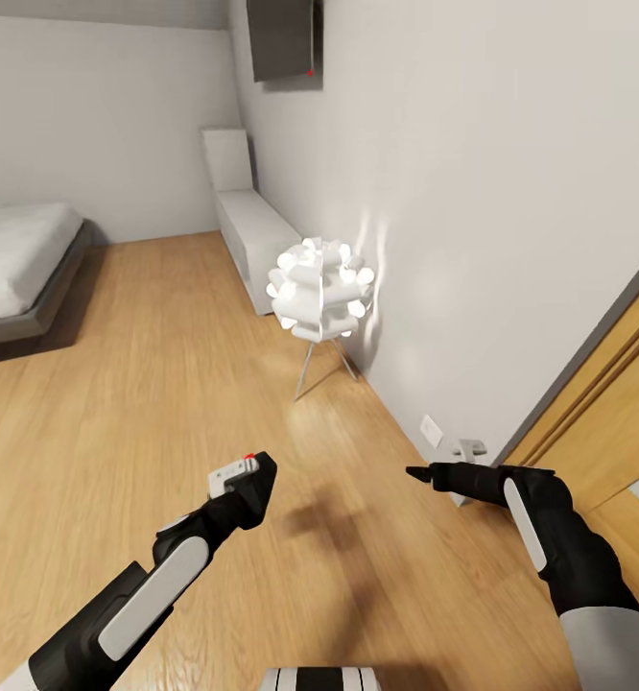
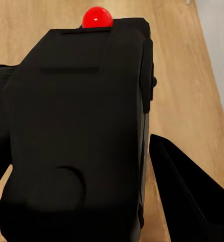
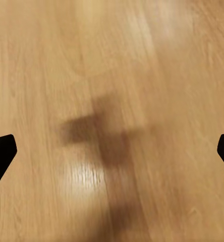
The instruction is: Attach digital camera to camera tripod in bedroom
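I am in the bedroom, over its light wood floor [image 1: 156, 384]. My left gripper [image 1: 249, 491] is shut on the digital camera [image 1: 255, 480], a small black body with a red round button on top. In the left wrist view the digital camera [image 2: 81, 116] stands close up, with one black finger [image 2: 187, 196] beside it. My right gripper [image 1: 421, 473] hangs low near the wall, open, with nothing between its fingertips [image 3: 1, 151] but bare floor. The camera tripod is out of view.
A white ball lamp [image 1: 319, 288] on thin metal legs stands by the right wall. Behind it runs a low white cabinet [image 1: 252, 230]. A low grey bed [image 1: 22, 259] lies at the far left. A wooden door [image 1: 617, 422] stands at the right.
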Controlling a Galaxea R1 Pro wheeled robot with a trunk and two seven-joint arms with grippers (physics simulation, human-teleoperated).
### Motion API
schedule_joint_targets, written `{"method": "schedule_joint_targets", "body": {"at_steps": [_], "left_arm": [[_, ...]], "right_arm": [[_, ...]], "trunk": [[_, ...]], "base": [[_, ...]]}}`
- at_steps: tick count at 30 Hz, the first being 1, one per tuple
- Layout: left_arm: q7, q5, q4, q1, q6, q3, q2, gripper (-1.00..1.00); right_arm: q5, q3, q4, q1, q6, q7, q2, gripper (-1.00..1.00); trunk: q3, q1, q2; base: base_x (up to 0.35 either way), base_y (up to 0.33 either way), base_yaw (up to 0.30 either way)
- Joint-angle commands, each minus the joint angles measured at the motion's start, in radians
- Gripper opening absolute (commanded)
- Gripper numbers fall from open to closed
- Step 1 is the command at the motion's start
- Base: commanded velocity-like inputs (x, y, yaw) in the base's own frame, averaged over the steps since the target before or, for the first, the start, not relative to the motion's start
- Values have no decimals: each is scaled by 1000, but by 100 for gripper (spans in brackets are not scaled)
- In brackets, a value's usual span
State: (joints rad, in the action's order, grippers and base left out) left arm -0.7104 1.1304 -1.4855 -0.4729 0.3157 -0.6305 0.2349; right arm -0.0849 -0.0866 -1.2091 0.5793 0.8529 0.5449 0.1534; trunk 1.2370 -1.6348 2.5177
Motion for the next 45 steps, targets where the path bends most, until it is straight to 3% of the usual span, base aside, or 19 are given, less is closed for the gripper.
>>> {"method": "schedule_joint_targets", "body": {"at_steps": [1,15,23,28,30,31,35,45], "left_arm": [[3,1,1,-1,3,-2,1,-100],[29,10,10,-1,5,0,1,-100],[85,56,42,-1,5,9,2,-100],[153,100,84,-1,5,45,3,-100],[226,122,132,-1,5,84,7,-100],[323,131,188,-1,7,124,12,-100],[387,134,215,-1,8,142,14,-100],[426,135,227,-1,10,150,15,-100]], "right_arm": [[-8,-1,0,1,8,-2,0,100],[-11,-1,0,1,7,0,0,100],[-11,-1,0,1,6,0,-1,100],[-11,-1,0,1,6,0,-1,100],[-10,-1,0,1,6,0,-2,100],[-8,-1,0,1,6,0,-2,100],[-7,0,0,1,7,0,-2,100],[-7,0,2,1,6,-2,-4,100]], "trunk": [[-3,1,0],[-57,7,-3],[-88,11,-5],[-108,13,-6],[-115,14,-7],[-119,14,-7],[-135,16,-8],[-173,20,-10]], "base": [[0,0,0],[0,0,0],[0,0,0],[0,0,0],[0,0,0],[0,0,0],[0,0,0],[0,0,0]]}}
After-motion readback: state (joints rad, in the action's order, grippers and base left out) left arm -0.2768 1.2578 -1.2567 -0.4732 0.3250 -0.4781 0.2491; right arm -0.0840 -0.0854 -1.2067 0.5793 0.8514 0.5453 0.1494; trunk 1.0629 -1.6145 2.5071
